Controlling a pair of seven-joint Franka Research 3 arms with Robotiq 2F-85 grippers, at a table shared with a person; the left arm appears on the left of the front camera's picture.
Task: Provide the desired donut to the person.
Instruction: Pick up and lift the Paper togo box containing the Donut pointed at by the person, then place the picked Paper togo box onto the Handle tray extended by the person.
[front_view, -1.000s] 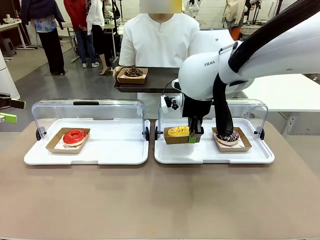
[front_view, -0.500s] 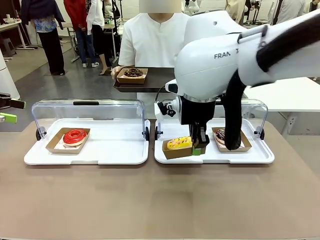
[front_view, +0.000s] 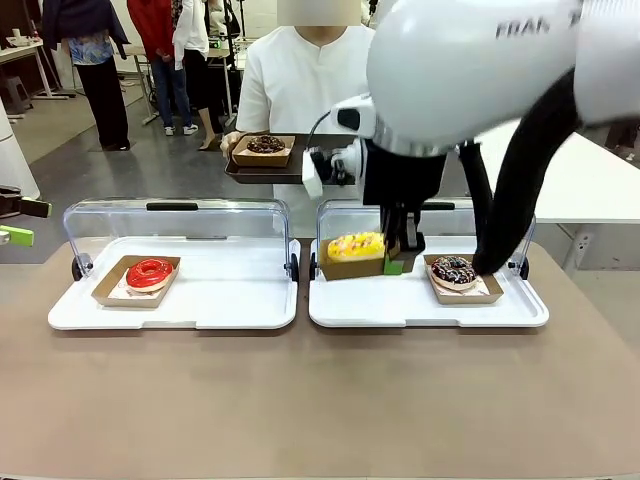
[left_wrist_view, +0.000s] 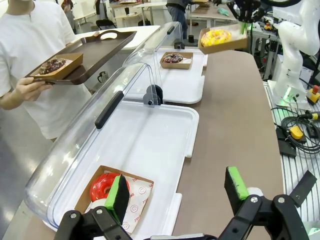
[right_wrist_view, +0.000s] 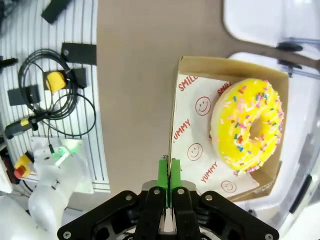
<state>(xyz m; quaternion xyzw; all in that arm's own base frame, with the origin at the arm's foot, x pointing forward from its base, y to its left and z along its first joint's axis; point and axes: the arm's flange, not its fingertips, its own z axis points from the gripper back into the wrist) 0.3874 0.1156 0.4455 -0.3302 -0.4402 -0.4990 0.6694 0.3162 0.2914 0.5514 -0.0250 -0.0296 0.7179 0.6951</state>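
Brown counter (front_view: 320, 400) runs across the near side, carrying two white trays with clear lids raised at the far edge: the left tray (front_view: 230, 300) and the right tray (front_view: 400, 305). Beyond them stands the person (front_view: 315, 85), holding a dark serving tray (front_view: 262, 172) with a chocolate donut (front_view: 265, 145) in its box. The bulky right arm hides the right end of that serving tray and part of the person's body, and its black cable crosses the right tray's lid.

The right gripper (front_view: 397, 262) hangs over the right tray with its jaws clamped on the near wall of a cardboard box (front_view: 350, 268). In the right wrist view the green pads (right_wrist_view: 163, 180) press together on that thin wall. The yellow donut (front_view: 355, 245) sits in the box, left of the jaws, and the box seems to hang clear of the tray. A sprinkled chocolate donut (front_view: 453, 270) lies at the tray's right end.

The left gripper (left_wrist_view: 177, 190) hovers by the left tray's end, jaws apart and holding nothing. A red donut (left_wrist_view: 103, 186) lies just beyond one pad, partly hidden by it.
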